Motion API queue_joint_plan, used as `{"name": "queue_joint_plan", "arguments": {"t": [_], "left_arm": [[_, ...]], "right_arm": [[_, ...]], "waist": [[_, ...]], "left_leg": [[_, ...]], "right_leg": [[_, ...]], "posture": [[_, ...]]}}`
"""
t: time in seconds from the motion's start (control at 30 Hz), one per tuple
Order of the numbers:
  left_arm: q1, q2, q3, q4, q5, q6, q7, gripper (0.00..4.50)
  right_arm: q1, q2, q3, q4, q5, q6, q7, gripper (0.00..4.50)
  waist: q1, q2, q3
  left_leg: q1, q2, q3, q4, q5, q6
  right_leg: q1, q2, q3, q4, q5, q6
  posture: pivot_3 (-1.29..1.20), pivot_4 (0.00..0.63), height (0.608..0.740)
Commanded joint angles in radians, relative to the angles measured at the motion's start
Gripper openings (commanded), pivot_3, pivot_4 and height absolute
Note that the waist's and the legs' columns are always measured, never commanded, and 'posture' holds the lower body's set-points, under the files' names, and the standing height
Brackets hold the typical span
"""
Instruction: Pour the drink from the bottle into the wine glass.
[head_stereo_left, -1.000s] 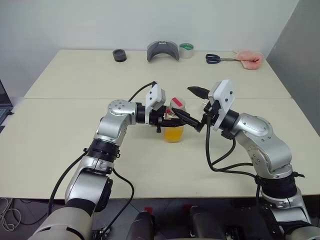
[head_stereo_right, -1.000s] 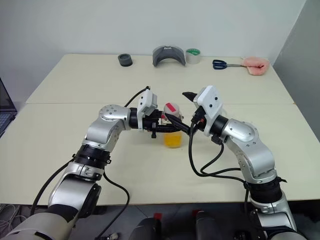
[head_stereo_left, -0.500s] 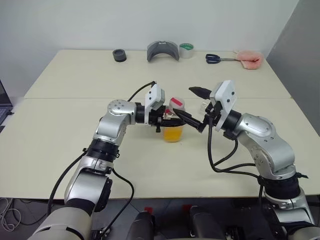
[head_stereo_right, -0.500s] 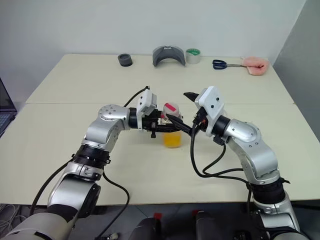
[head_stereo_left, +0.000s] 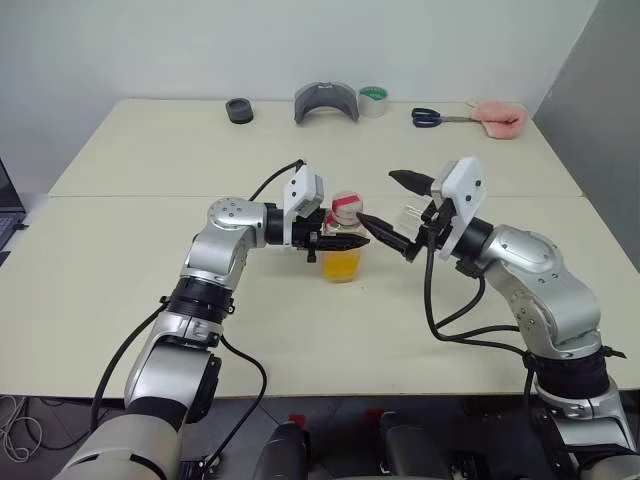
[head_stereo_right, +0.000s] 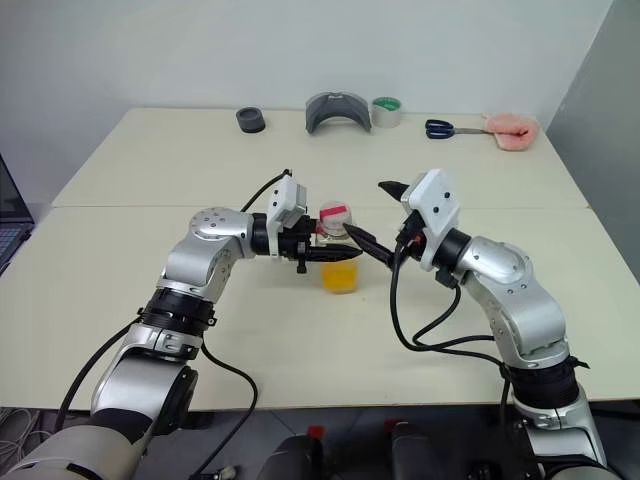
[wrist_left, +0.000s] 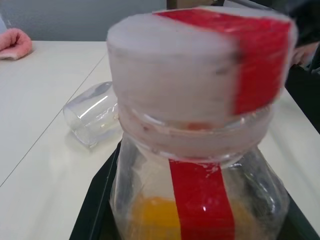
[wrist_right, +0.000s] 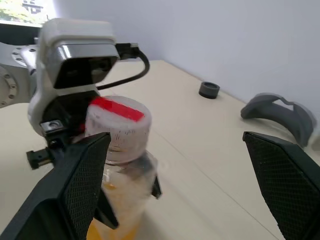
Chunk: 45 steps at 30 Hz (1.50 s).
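Observation:
The bottle stands upright at the middle of the table, clear with a red label strip and a whitish cap crossed by a red stripe. The orange drink fills its lower part. My left gripper reaches in from the left and is shut on the bottle's body below the neck. My right gripper hovers wide open just right of the cap, touching nothing, its fingers spread to either side. The wine glass lies on its side on the table behind the bottle, its stem hidden.
Along the table's far edge sit a black ring, a grey curved piece, a tape roll, scissors and a pink cloth. A seam crosses the table behind the bottle.
My right gripper has drawn slightly to the right, away from the bottle's cap, still open. The bottle stays in my left gripper's hold.

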Motion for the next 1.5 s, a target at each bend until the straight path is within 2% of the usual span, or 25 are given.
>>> {"name": "queue_joint_plan", "arguments": {"t": [0.03, 1.1, 1.5], "left_arm": [[-0.026, -0.002, 0.011, -0.026, -0.017, -0.012, -0.012, 1.74], [-0.012, -0.007, 0.012, -0.032, -0.016, -0.016, -0.005, 1.74], [-0.007, -0.008, 0.012, -0.032, -0.016, -0.021, -0.006, 1.74]], "right_arm": [[-0.002, -0.003, -0.019, -0.030, 0.006, -0.002, -0.008, 4.50], [0.005, 0.016, 0.006, -0.097, 0.079, 0.037, 0.007, 4.50], [-0.022, 0.028, 0.041, -0.051, 0.016, 0.010, -0.008, 4.50]], "waist": [[-0.001, 0.000, 0.000], [0.000, 0.000, 0.000], [0.000, 0.000, 0.000]], "left_leg": [[0.000, 0.000, 0.000, 0.000, 0.000, 0.000], [0.000, 0.000, 0.000, 0.000, 0.000, 0.000], [0.000, 0.000, 0.000, 0.000, 0.000, 0.000]], "right_leg": [[0.000, 0.000, 0.000, 0.000, 0.000, 0.000], [0.000, 0.000, 0.000, 0.000, 0.000, 0.000], [0.000, 0.000, 0.000, 0.000, 0.000, 0.000]], "posture": [[0.00, 0.150, 0.740], [0.00, 0.150, 0.740], [0.00, 0.150, 0.740]]}}
